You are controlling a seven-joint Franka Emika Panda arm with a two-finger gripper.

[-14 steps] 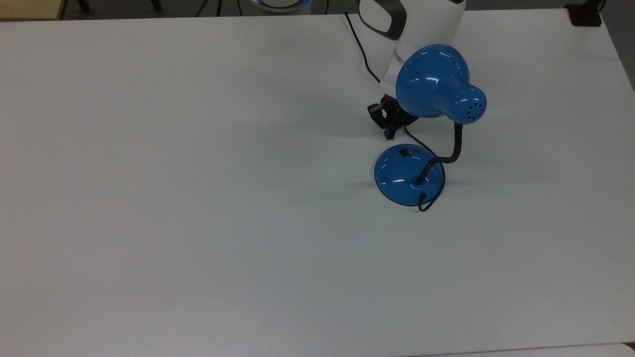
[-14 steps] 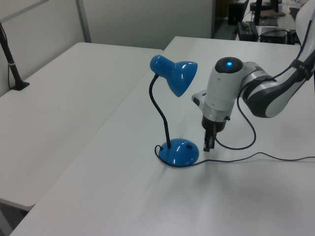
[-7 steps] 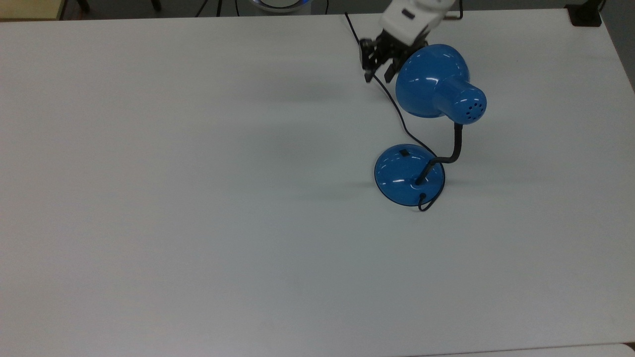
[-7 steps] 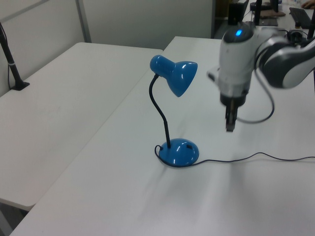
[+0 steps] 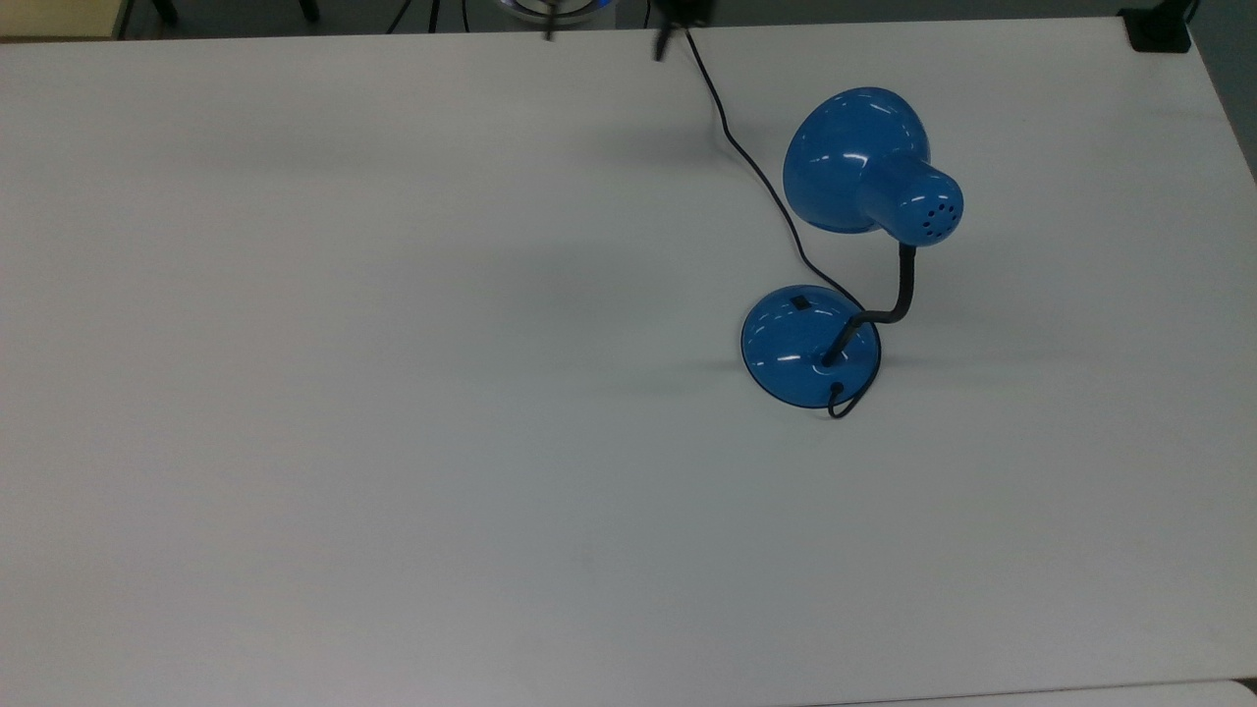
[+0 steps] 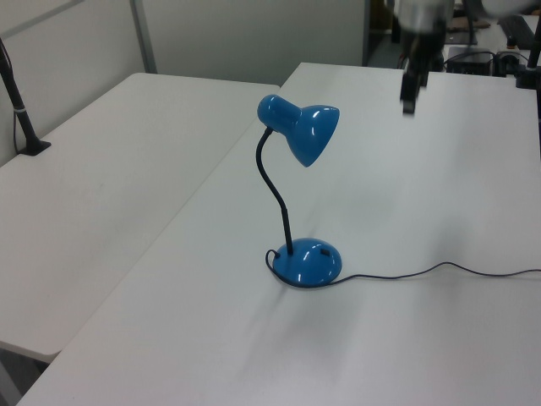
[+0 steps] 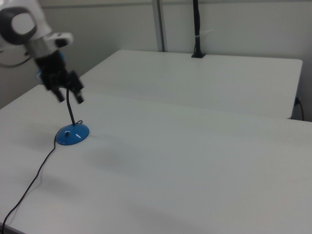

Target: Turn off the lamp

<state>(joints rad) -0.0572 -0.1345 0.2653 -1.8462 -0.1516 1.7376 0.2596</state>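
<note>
The gripper hangs high up, away from the lamp, fingers spread and empty; next, presumably descend onto its base switch.

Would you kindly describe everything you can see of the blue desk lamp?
The lamp is glossy blue and looks like painted metal. Its bell-shaped shade, with vent holes at the narrow end, sits on a curved black gooseneck rising from a round domed base that carries a small black switch. The base rests flat on the white table. A black cord loops out of the base and trails across the table to its far edge in the top view. Nothing else touches it.
</note>
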